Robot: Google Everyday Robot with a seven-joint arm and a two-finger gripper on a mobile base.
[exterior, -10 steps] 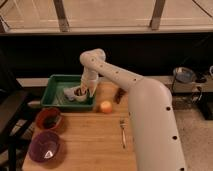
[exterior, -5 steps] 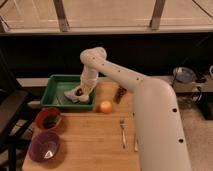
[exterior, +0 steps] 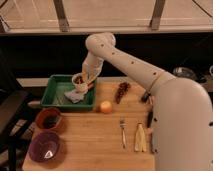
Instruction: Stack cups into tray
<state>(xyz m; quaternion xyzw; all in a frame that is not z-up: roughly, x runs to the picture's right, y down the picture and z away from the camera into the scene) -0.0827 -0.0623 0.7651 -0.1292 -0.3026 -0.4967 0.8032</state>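
On the left of the counter (exterior: 90, 145) I leave the purple bowl (exterior: 46, 146) and the orange-brown bowl (exterior: 49, 119) alone. Behind them is the green tray (exterior: 61, 88), and the bluish-white cup (exterior: 74, 97) lies on its floor. The white cup (exterior: 78, 79) with the dark inside hangs over the tray's back edge, touching the tool (exterior: 85, 79). The tool grips it. My judgement: one cup is in the tray and the other is being lifted, but the nesting remains.
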